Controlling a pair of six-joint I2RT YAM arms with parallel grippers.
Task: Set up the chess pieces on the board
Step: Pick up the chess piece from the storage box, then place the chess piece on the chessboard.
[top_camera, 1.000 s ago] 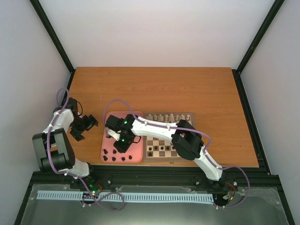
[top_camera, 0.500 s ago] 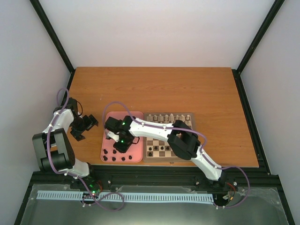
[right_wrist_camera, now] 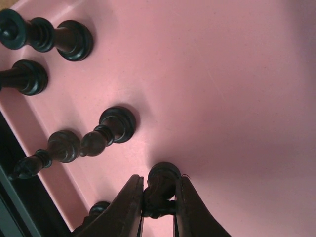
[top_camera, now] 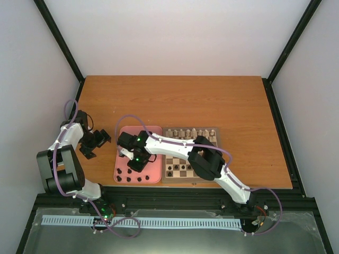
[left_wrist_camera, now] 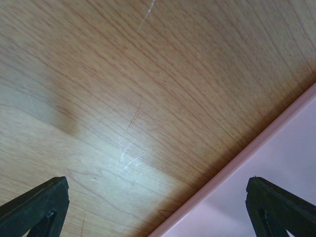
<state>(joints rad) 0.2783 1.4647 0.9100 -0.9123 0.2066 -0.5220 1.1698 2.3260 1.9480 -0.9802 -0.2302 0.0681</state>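
as the right hand [right_wrist_camera: 159, 183] pinches it, dark piece [right_wrist_camera: 164, 174], on pink tray [right_wrist_camera: 237, 98]

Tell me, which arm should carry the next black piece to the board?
Right. The right gripper pinches a dark piece on the pink tray; the left gripper hangs open over the table, holding nothing.

right hand [top_camera: 135, 163] slightly further left over pink tray [top_camera: 154, 172]
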